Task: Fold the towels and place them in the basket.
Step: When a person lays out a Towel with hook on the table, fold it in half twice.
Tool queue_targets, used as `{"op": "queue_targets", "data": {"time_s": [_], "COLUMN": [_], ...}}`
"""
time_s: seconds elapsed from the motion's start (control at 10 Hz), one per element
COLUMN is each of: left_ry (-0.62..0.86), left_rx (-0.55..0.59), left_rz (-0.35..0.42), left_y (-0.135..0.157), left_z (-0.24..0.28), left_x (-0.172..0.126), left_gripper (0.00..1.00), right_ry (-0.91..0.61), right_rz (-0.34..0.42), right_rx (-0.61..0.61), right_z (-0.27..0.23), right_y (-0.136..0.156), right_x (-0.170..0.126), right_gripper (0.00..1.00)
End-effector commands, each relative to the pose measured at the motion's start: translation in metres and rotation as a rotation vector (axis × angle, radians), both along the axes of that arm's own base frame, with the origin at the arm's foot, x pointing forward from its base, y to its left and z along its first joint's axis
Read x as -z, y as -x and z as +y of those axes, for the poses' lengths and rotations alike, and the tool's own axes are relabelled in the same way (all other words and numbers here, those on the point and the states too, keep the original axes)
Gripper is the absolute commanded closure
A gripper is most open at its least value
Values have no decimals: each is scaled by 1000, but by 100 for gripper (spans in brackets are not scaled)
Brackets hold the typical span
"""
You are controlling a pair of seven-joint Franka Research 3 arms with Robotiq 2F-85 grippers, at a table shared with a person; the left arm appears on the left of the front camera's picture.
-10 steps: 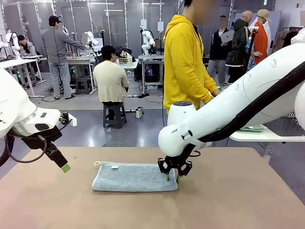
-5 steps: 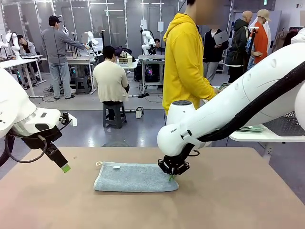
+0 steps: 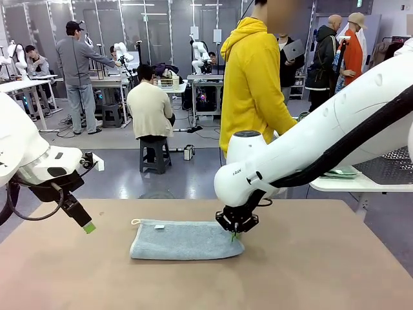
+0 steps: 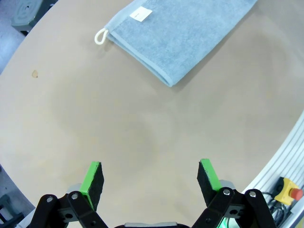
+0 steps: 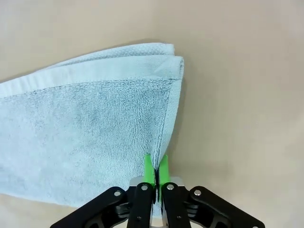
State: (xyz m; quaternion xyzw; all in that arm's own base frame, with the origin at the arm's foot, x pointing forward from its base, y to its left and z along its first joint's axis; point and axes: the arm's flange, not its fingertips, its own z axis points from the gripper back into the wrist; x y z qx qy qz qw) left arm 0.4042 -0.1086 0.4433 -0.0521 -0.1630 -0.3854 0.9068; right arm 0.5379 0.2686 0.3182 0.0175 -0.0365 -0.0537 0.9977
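The blue towel (image 3: 184, 240) is laid out on the bench (image 3: 322, 271) as a long strip, its right end clamped in the right claw (image 5: 156, 167), while the left claw (image 4: 151, 173) is held apart, well to the left. A crosswise fold is judged to be in hand; next, the clamped end should be lifted and carried left over the strip.

On table (image 3: 322, 271), centre: towel (image 3: 184, 240) flat; person (image 3: 251, 84) behind far edge.
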Motion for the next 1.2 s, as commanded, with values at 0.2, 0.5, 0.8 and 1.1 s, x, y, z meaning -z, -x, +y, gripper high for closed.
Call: {"op": "queue_targets", "data": {"time_s": [0.2, 0.5, 0.8, 1.1], "left_ry": [-11, -11, -11, -11], "left_rx": [-10, -10, -10, -10], "left_rz": [-3, -3, -3, -3], "left_y": [-4, -4, -4, -4], "left_z": [-2, -2, -2, -2], "left_x": [-1, -1, -1, -1], "left_gripper": [0, 0, 0, 0], "right_ry": [133, 65, -30, -15], "right_rz": [-41, -77, -77, -38], "right_rx": [-65, -122, -222, -254], "right_z": [-29, -13, 38, 90], "right_y": [-2, 1, 14, 19], "right_x": [-45, -73, -94, -98], "right_gripper": [100, 100, 100, 100]}}
